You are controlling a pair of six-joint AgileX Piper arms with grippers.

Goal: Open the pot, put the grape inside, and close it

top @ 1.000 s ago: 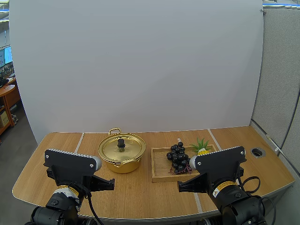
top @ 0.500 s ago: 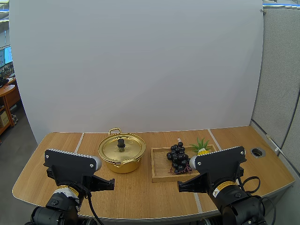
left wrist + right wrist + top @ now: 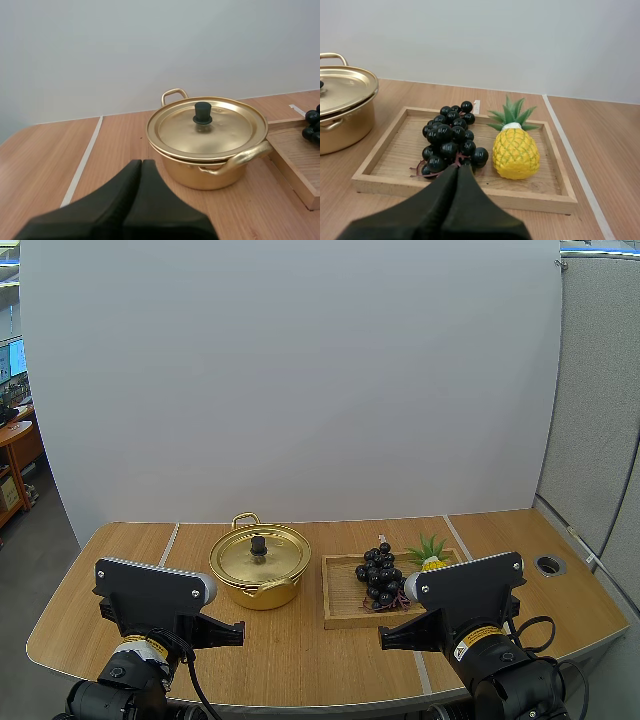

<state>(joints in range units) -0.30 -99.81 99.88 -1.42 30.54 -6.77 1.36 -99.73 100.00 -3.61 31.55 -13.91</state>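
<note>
A gold pot (image 3: 258, 565) with its lid (image 3: 206, 126) on stands left of centre on the table; the lid has a black knob (image 3: 202, 112). A bunch of dark grapes (image 3: 379, 576) lies in a wooden tray (image 3: 340, 612) to the pot's right. My left gripper (image 3: 141, 167) is shut, its fingers together as one dark wedge, a short way in front of the pot. My right gripper (image 3: 458, 172) is shut too, just before the tray's near rim (image 3: 460, 192) with the grapes (image 3: 449, 141) right beyond its tips.
A small yellow pineapple (image 3: 515, 146) with green leaves lies in the tray right of the grapes. Pale tape lines (image 3: 82, 162) run across the wooden table. A round hole (image 3: 549, 564) sits near the table's right edge.
</note>
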